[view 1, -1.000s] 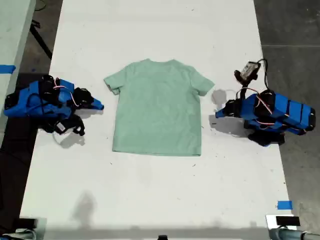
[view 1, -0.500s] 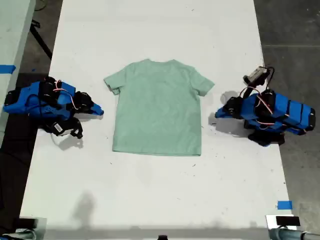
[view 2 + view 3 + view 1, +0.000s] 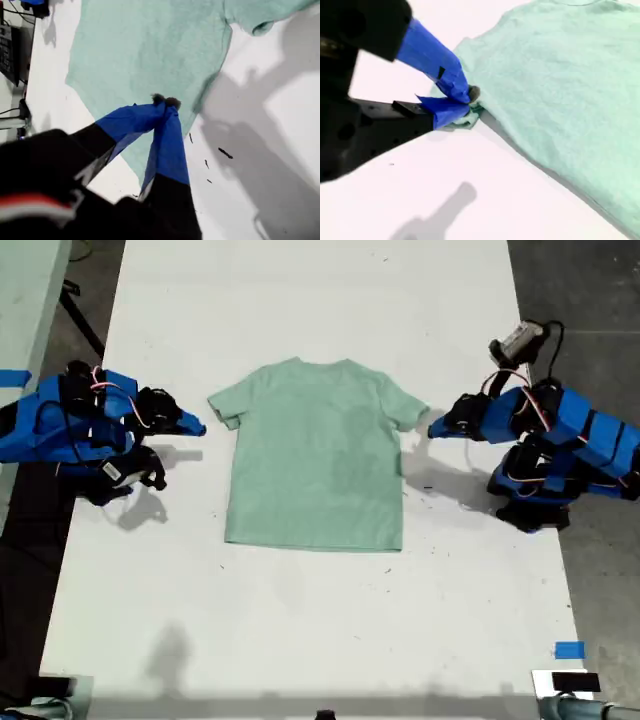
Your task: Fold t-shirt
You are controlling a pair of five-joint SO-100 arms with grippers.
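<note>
1. Overview, exterior view: the t-shirt [image 3: 315,455] lies flat and unfolded, collar away from you, at the middle of the white table [image 3: 300,640]. It has not shifted in the last second. Both arms have risen from their crouch. My first gripper [image 3: 434,429], on the exterior view's right, has swung toward the near sleeve [image 3: 408,408]. My second gripper [image 3: 200,426], on the exterior view's left, now points at the other sleeve [image 3: 226,410]. You may read this as the start of the reach; no fold is made yet.
2. First wrist view: my first gripper [image 3: 165,101] has its jaws pressed together on nothing, tips poised over the shirt's side edge.
3. Second wrist view: my second gripper [image 3: 469,104] has its tips drawn together right at the sleeve hem [image 3: 470,121]. No cloth is caught.
</note>
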